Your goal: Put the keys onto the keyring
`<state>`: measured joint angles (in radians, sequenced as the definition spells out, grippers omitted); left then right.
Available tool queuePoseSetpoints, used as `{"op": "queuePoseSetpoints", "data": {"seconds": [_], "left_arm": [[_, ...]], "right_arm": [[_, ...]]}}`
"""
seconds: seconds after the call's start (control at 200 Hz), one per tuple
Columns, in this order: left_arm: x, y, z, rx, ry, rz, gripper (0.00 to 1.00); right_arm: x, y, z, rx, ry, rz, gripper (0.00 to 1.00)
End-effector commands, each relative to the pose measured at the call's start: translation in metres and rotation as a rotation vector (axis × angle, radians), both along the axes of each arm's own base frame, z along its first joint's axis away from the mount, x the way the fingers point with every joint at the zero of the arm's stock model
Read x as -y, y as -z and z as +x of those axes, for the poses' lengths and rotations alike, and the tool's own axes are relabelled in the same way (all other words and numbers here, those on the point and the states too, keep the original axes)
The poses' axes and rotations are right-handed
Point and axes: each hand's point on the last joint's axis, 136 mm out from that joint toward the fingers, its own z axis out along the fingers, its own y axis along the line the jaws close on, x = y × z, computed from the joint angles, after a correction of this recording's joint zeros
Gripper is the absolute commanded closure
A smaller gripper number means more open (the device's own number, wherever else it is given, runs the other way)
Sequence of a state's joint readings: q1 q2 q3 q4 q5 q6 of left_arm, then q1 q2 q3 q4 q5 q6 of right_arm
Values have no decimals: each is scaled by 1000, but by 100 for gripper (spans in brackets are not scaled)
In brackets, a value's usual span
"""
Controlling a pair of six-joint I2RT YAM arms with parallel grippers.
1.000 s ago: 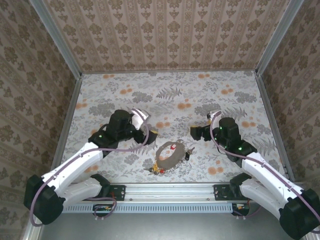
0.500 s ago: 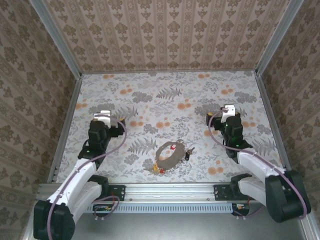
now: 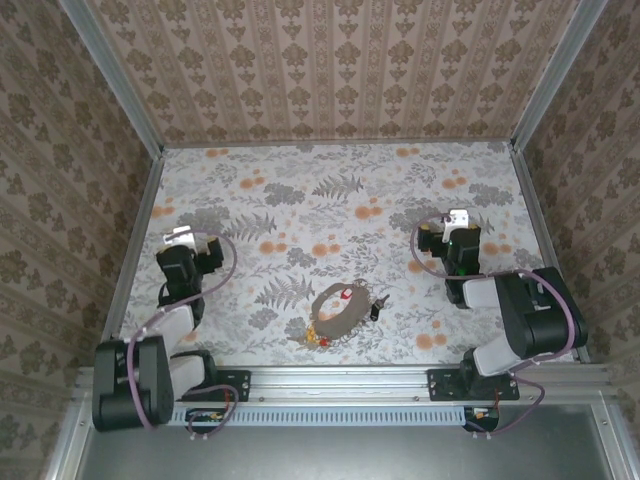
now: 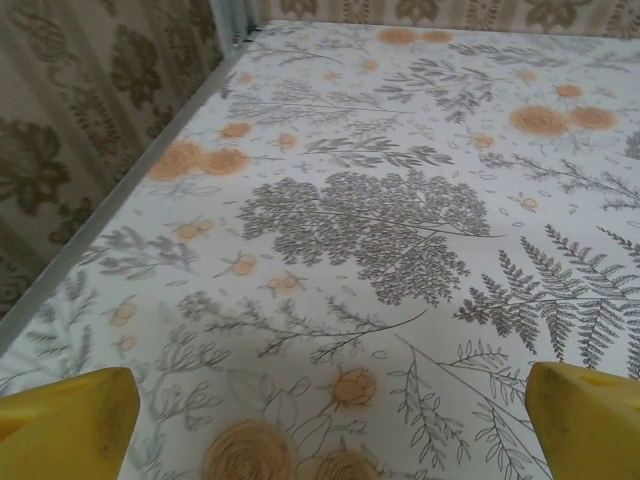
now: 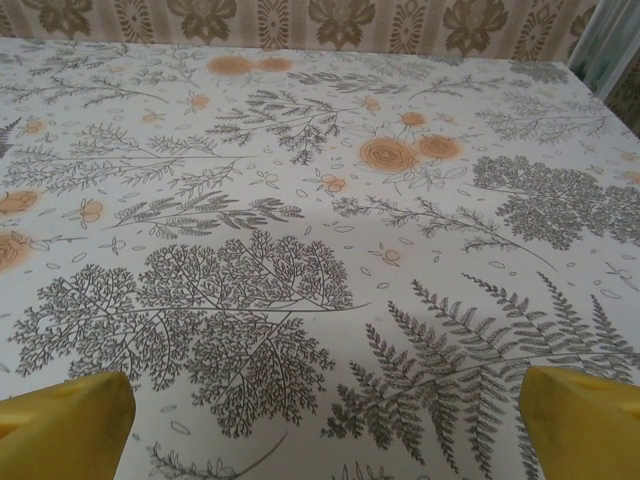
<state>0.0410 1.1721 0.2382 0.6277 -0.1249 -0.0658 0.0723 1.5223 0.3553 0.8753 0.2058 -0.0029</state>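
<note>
Entry: keys onto keyring. Judged not begun, since nothing is in hand. Both arms sit folded close to their bases, the left arm [image 3: 178, 322] at the left edge of the table [image 3: 330, 190] and the right arm [image 3: 520, 315] at the right edge, each well apart from the work. Left jaws released and spread wide: the yellow pads [image 4: 65, 425] stand at opposite bottom corners of the left wrist view with nothing but table between them. Right jaws likewise released and empty, their yellow pads [image 5: 585, 420] wide apart over the fern print. Probable reason for the posture: a rest pose that leaves the middle of the table unobstructed for the overhead camera (it also keeps the purple cables [image 3: 230, 258] off the parts). The keyring [image 3: 322, 300] lies flat near the table's front edge, roughly midway between the arms. It is a thin grey-brown band, limp, lying in an uneven oval rather than a true circle, so it will likely sag if lifted at one point. A small red tag [image 3: 347, 293] sits at its far rim. The keys [image 3: 377, 304] are small dark metal pieces just beside the ring's right side, with a brass-and-red cluster [image 3: 320, 340] at its near end. At this distance I cannot tell whether any key is already threaded on the band or merely touching it. The table surface is matt, printed with grey ferns and orange blossoms, which camouflages small parts. The next move would likely call for one arm to steady the band while the other picks up a key.
</note>
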Motion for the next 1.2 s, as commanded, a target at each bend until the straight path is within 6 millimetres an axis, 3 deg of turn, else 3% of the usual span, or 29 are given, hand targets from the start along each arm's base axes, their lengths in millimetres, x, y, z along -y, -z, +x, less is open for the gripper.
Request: {"op": "queuePoseSetpoints", "data": {"seconds": [0.0, 0.09, 0.195, 0.31, 0.51, 1.195], "left_arm": [[12, -31, 23, 173, 99, 40, 1], [27, -26, 35, 177, 186, 19, 0], [42, -7, 42, 148, 250, 43, 0], [33, 0, 47, 139, 218, 15, 0], [36, 5, 61, 60, 235, 19, 0], [38, 7, 63, 33, 213, 53, 0]], "right_arm": [[3, -13, 14, 39, -2, 54, 0], [3, -12, 14, 35, -2, 59, 0], [5, -11, 14, 31, -2, 66, 0], [2, -12, 14, 34, -17, 70, 0], [-1, -12, 14, 29, -44, 71, 0], [-2, -11, 15, 23, -48, 78, 0]]}}
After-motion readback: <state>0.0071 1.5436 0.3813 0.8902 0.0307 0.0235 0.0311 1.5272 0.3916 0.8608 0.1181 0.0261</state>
